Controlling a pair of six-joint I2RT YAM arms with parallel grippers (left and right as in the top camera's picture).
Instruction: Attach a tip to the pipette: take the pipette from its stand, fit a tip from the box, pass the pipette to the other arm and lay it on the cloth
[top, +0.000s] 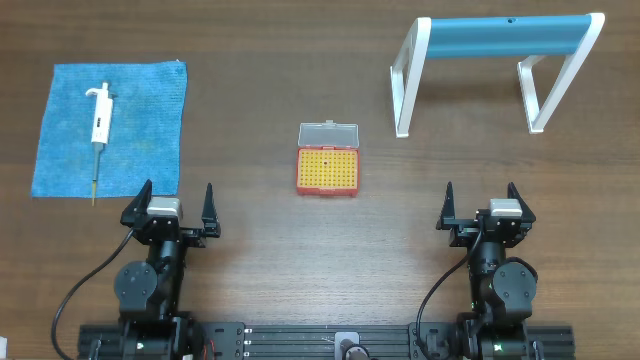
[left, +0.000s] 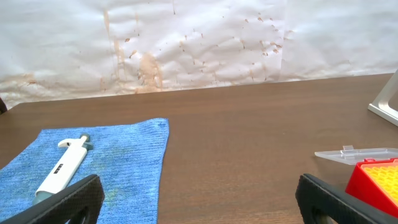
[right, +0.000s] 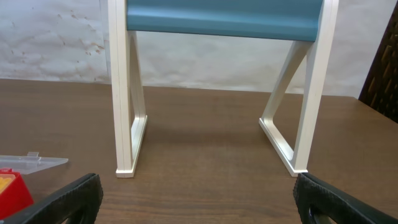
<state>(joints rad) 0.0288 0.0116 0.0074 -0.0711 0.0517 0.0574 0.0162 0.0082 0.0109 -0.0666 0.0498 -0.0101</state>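
A white pipette (top: 100, 114) with a yellowish tip fitted lies on the blue cloth (top: 140, 150) at the far left; the left wrist view shows the pipette (left: 64, 167) on the cloth (left: 130, 162) too. The red tip box (top: 327, 171) with yellow tips and its clear lid open sits mid-table, also seen as the tip box (left: 375, 182) and tip box (right: 12, 188) from the wrists. The blue-and-white stand (top: 500, 60) is at the back right, bare. My left gripper (top: 170, 207) and right gripper (top: 480, 206) both rest open near their bases, holding nothing.
Bare wooden table lies between the cloth, the tip box and the stand (right: 217, 87). A white papered wall (left: 199, 43) runs behind the table's far edge.
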